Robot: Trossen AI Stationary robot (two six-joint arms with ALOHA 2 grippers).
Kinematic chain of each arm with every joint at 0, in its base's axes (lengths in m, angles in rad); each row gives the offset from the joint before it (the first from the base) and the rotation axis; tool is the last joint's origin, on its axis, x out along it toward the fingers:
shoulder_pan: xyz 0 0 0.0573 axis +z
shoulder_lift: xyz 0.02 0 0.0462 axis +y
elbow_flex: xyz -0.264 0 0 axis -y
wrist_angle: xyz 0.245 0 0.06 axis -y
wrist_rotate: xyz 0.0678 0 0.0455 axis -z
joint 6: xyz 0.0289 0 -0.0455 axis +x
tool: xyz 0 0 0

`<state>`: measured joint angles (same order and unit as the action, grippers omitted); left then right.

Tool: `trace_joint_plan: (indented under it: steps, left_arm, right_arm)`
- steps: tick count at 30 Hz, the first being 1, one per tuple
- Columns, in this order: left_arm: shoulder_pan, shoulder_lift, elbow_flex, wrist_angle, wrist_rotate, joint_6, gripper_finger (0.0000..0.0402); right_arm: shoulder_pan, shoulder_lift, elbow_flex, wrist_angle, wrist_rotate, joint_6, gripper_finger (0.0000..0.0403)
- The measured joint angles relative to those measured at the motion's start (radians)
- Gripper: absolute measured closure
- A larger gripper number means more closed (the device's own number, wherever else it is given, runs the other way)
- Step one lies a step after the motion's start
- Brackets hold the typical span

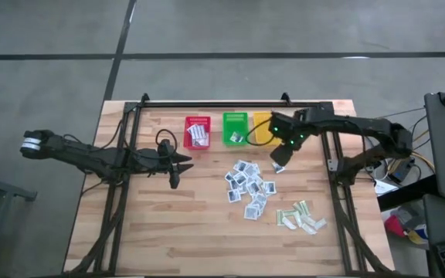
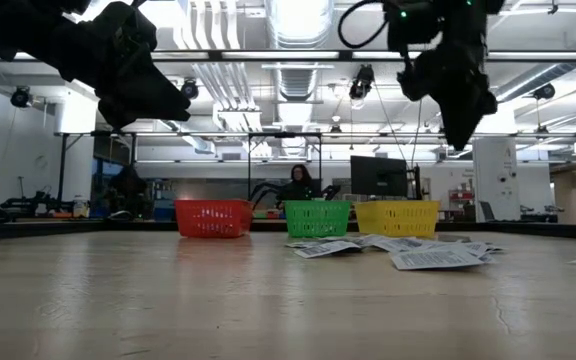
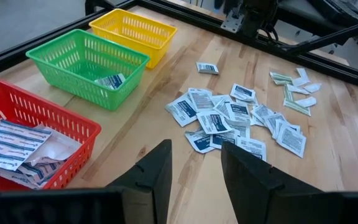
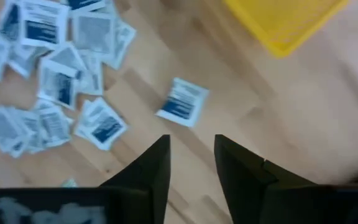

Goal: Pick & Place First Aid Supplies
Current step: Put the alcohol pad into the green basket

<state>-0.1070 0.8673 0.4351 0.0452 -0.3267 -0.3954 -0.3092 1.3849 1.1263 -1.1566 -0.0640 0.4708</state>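
Right gripper [image 1: 279, 166] hovering above the table, fingers parted with nothing between them, pointing down at one stray packet [image 4: 183, 102] lying flat just beside the yellow basket [image 1: 263, 128]. Probably handling as light, thin and floppy; likely sliding on wood, so pinching across an edge. Main pile [image 1: 249, 188] spreading mid-table, beige strips [image 1: 301, 217] nearer the front edge. Left gripper [image 1: 174, 171] waiting raised on the table's left side, fingers apart, empty.
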Motion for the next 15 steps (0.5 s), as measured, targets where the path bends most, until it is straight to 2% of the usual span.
trace_joint_plan:
  steps: [8,15]
  left_arm:
    - [0.0,0.0,0.0,0.0,0.0,-0.025,0.0268]
    - [0.0,0.0,0.0,0.001,0.0,-0.032,0.0268]
  right_arm:
    - [0.007,-0.082,-0.183,0.281,-0.211,0.052,0.0236]
    - [0.057,-0.035,-0.225,0.3,-0.225,0.052,0.024]
